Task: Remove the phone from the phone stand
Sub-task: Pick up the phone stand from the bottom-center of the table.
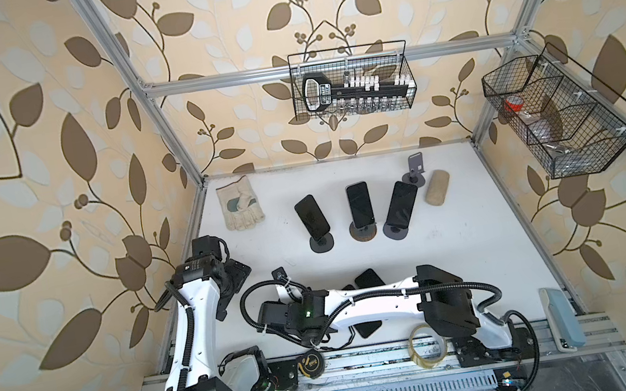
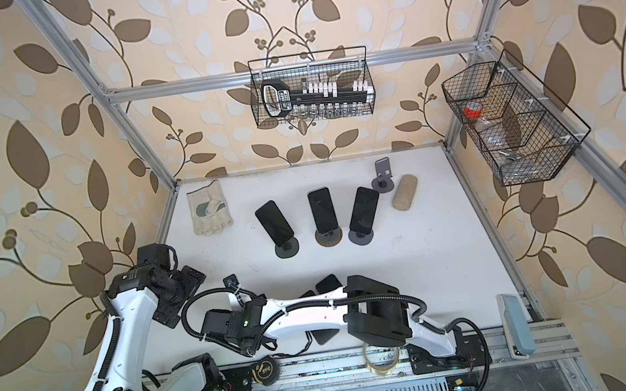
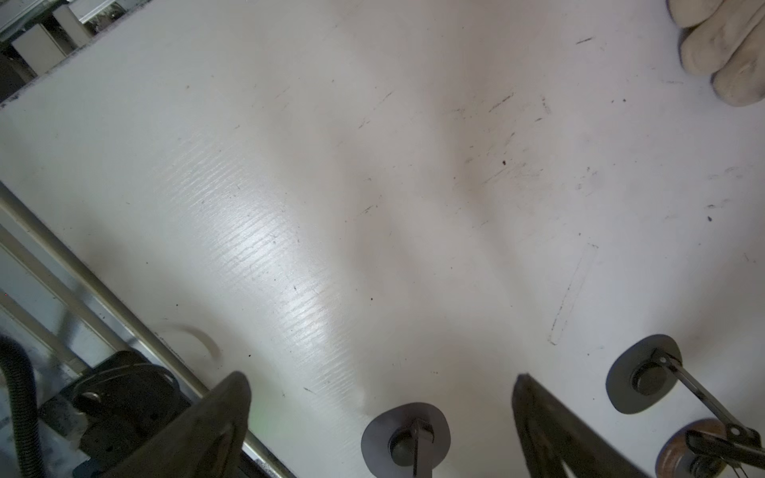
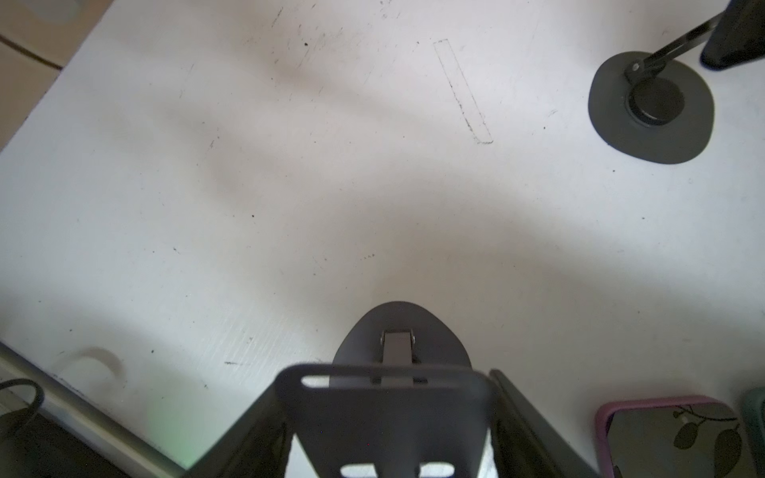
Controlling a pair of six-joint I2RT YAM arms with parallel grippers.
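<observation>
Three dark phones lean on phone stands in a row mid-table: left phone point(image 1: 311, 213), middle phone point(image 1: 359, 204) on a wood-based stand point(image 1: 363, 234), right phone point(image 1: 400, 202). Nearer the front left stands a small grey phone stand point(image 1: 280, 272) with nothing on it. In the right wrist view my right gripper point(image 4: 389, 376) has its fingers on either side of that stand's slotted plate point(image 4: 389, 418), not yet closed on it, above its round base point(image 4: 399, 327). My left gripper point(image 3: 381, 397) hangs open over bare table at the left edge point(image 1: 233, 290), holding nothing.
Two phones point(image 1: 369, 278) point(image 1: 367, 329) lie flat under my right arm; one has a pink case point(image 4: 662, 434). A work glove point(image 1: 241, 209), another bare stand point(image 1: 416, 166) and a tan block point(image 1: 437, 188) sit at the back. Tape roll point(image 1: 426, 345) and tape measure point(image 1: 311, 363) rest on the front rail.
</observation>
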